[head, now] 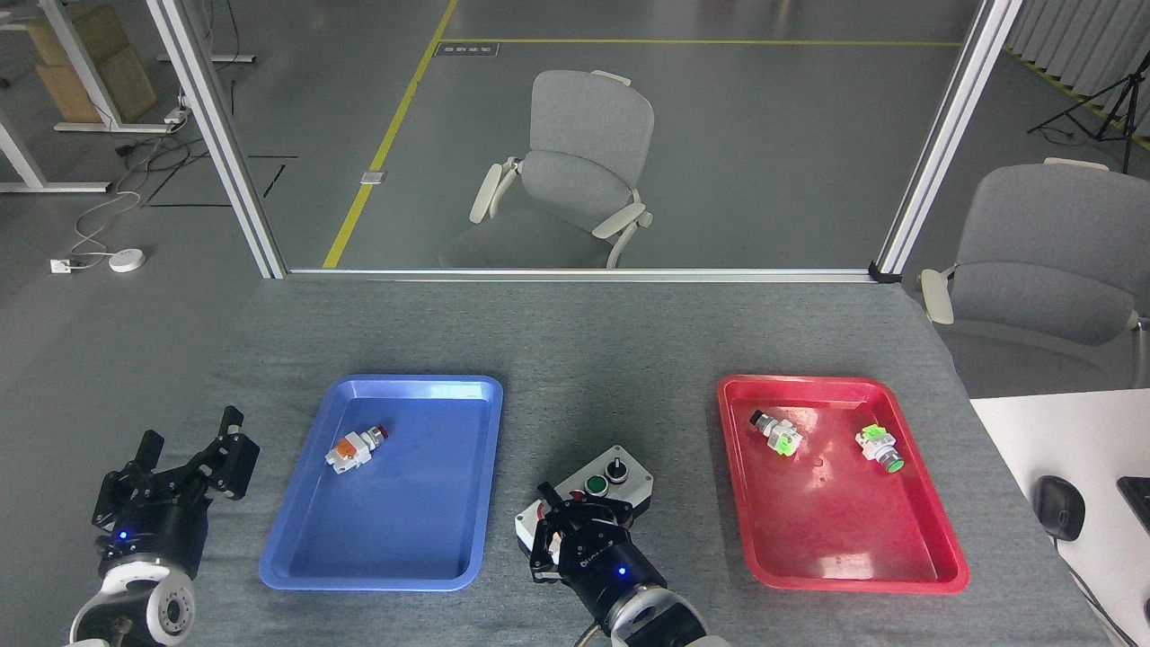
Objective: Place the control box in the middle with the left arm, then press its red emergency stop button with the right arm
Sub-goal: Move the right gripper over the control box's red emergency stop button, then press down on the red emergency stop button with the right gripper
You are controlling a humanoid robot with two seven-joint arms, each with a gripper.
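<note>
Box part looks done: the control box (600, 495) sits on bare bench (620, 359) between the trays, so it's the pressing step. The right pincer (564, 532) covers the red emergency stop button (541, 512), can't tell its gap; next it needs a straight push down. Left pincer (184, 454) hangs wide, empty.

Tabletop (611, 359): grey felt-like cloth, matt, slightly rough weave.
Blue tray (305, 539): smooth glossy plastic, light reflections on rim.
Red tray (934, 539): same glossy plastic, shiny wet-looking floor.
Control box (634, 479): light-grey plastic top, matt; green button glossy.
Right gripper (564, 539): black, matt, hard plastic or metal, cannot tell which.
Left gripper (180, 472): same black matt finish.
Loose switch (353, 449): white-orange plastic.
Chair (584, 162): grey cloth, matt.
Frame post (216, 135): brushed metal look.
</note>
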